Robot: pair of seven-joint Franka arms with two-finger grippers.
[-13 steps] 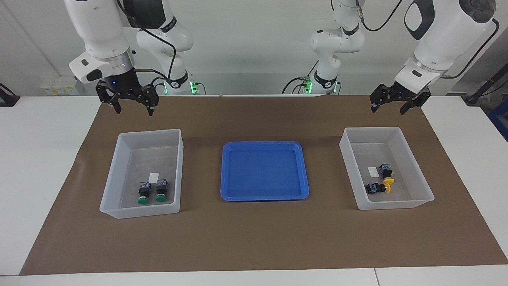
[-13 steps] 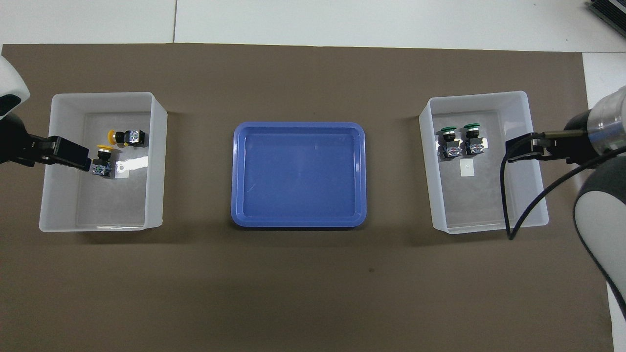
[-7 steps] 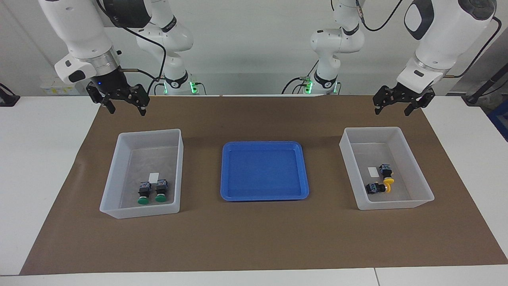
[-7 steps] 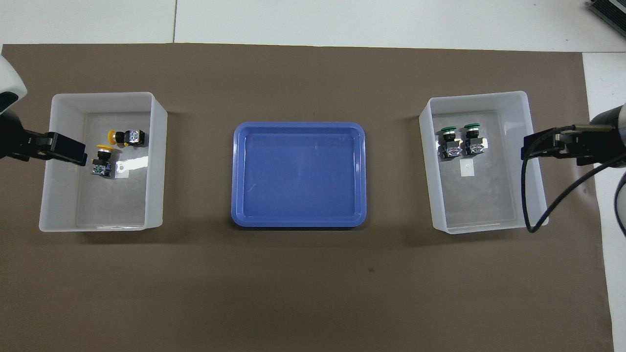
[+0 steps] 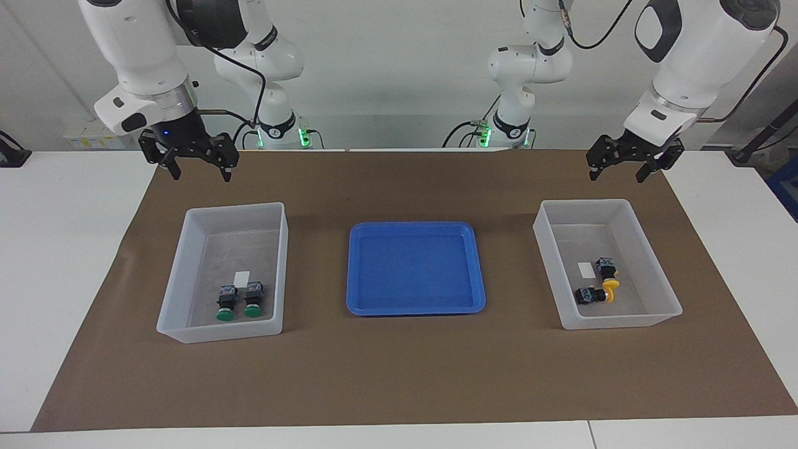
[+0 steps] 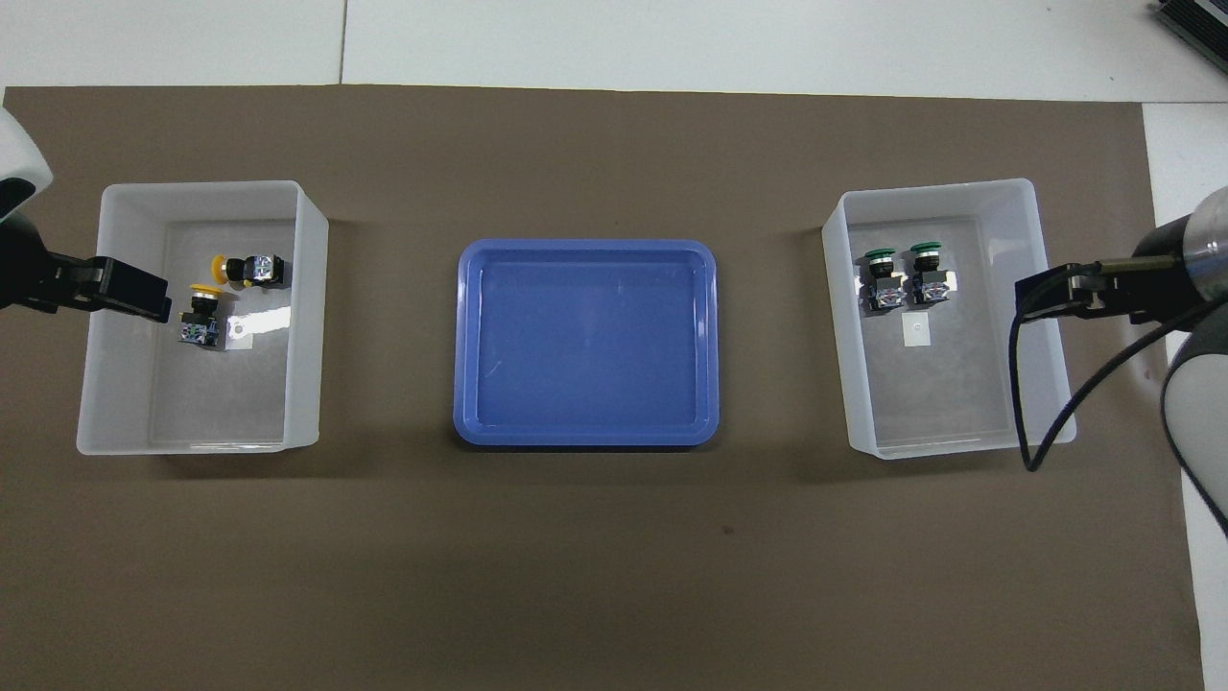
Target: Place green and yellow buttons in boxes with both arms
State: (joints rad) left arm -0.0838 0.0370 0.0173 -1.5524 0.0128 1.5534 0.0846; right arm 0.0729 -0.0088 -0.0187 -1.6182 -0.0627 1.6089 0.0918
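Two green buttons (image 5: 240, 302) lie side by side in the box (image 5: 187, 274) at the right arm's end; they also show in the overhead view (image 6: 904, 278). Two yellow buttons (image 5: 601, 287) lie in the box (image 5: 654, 274) at the left arm's end, one tipped on its side; they also show in the overhead view (image 6: 221, 288). My right gripper (image 5: 199, 176) hangs open and empty in the air over the outer wall of the green buttons' box (image 6: 1046, 384). My left gripper (image 5: 616, 176) hangs open and empty over the outer wall of the yellow buttons' box (image 6: 115, 422).
A shallow blue tray (image 5: 414, 268) lies empty between the two boxes on the brown mat (image 5: 399, 374). The white table shows around the mat. A black cable (image 6: 1017, 403) hangs from the right arm over the box's outer wall.
The right gripper has moved toward its end of the table, then a little back. The left gripper has drifted slightly outward. The buttons have not moved.
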